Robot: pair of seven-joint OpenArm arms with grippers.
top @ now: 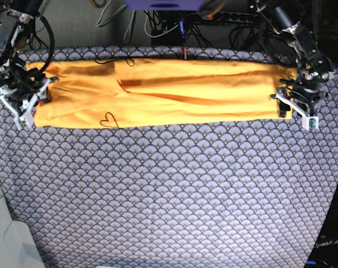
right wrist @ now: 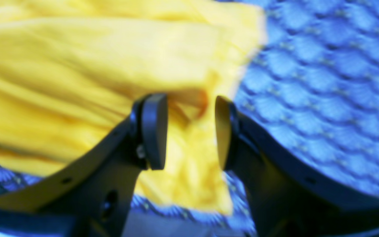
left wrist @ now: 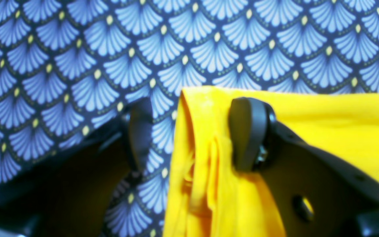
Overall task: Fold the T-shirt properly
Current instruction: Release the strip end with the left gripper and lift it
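Observation:
The yellow-orange T-shirt (top: 174, 92) lies folded into a long strip across the far part of the table, with a small black heart mark (top: 107, 119) near its front left edge. My left gripper (top: 294, 109) is at the strip's right end. In the left wrist view it (left wrist: 194, 135) is open, with the shirt's folded edge (left wrist: 202, 158) between the jaws. My right gripper (top: 27, 106) is at the strip's left end. In the right wrist view it (right wrist: 189, 131) is open over a corner of the shirt (right wrist: 77, 65).
The blue-grey scallop-patterned cloth (top: 169, 190) covers the whole table; it also shows in the wrist views (left wrist: 77, 49) (right wrist: 324, 82). Cables and a power strip (top: 230, 17) run behind the table's far edge. A white object (top: 7, 240) stands at the front left corner.

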